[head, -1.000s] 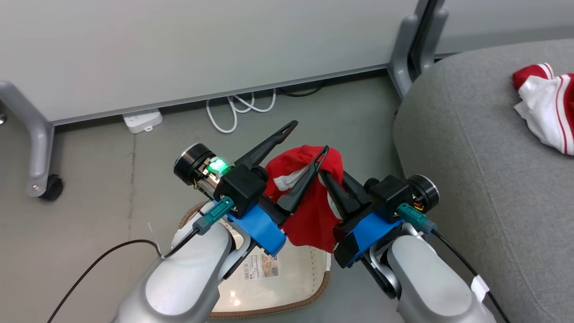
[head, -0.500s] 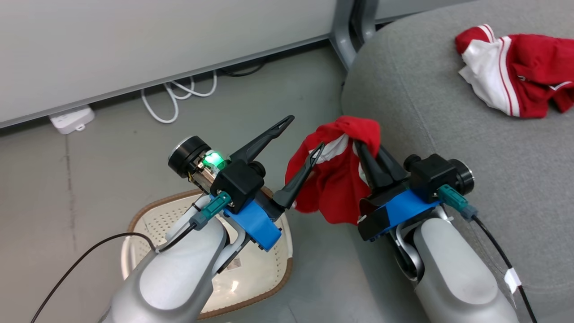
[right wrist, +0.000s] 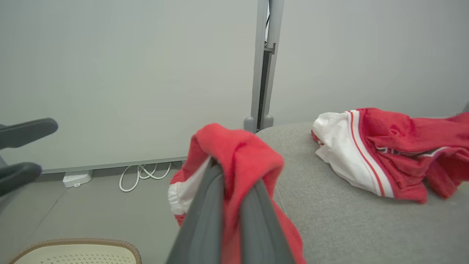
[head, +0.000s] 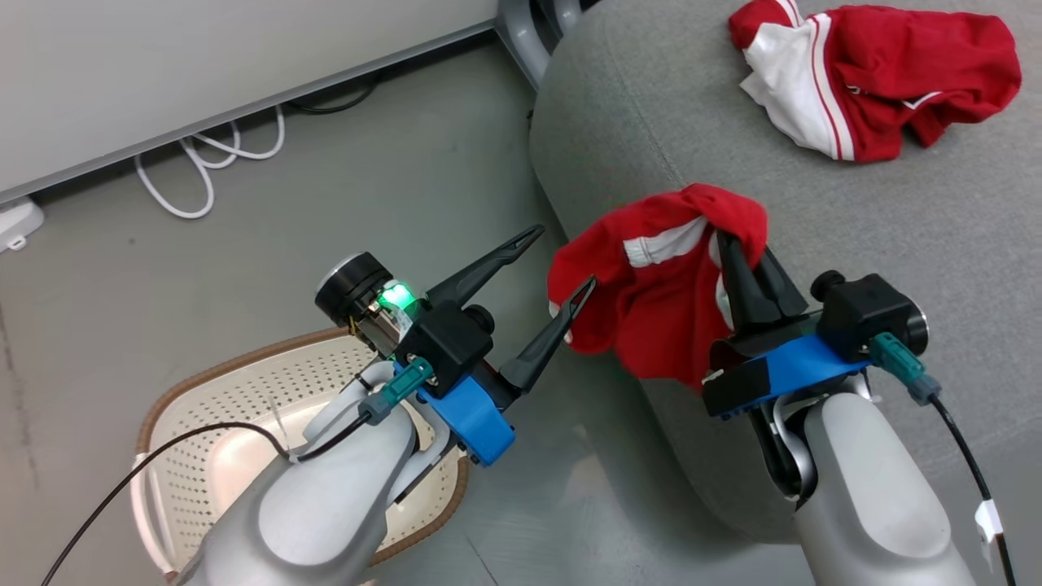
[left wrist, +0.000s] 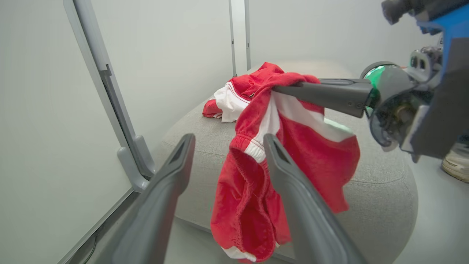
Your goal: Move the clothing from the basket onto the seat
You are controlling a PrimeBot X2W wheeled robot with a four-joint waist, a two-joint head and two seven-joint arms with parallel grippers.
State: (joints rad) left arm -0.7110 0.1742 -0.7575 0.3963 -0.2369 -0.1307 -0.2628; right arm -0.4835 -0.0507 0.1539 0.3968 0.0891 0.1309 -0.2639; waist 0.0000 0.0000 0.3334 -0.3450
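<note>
My right gripper (head: pixel 737 248) is shut on a red garment with white panels (head: pixel 651 309), which hangs from its fingertips over the left edge of the grey seat (head: pixel 895 244). In the right wrist view the same garment (right wrist: pixel 238 150) drapes over the shut fingers (right wrist: pixel 205 220). A second red and white garment (head: pixel 879 73) lies crumpled further back on the seat. My left gripper (head: pixel 563 257) is open and holds nothing, just left of the hanging garment (left wrist: pixel 293 146). The cream basket (head: pixel 244 354) stands on the floor under my left forearm, and the part of its floor that shows is bare.
A pale partition wall runs along the back, with its grey foot (head: pixel 529 24) next to the seat. A coiled white cable (head: pixel 203 171) and a power strip (head: pixel 16 224) lie at the wall's base. A shoe (left wrist: pixel 456 165) shows beyond the seat.
The camera has swung to the right. My right gripper has carried the red garment from above the basket to over the seat's edge. The left gripper has stayed open.
</note>
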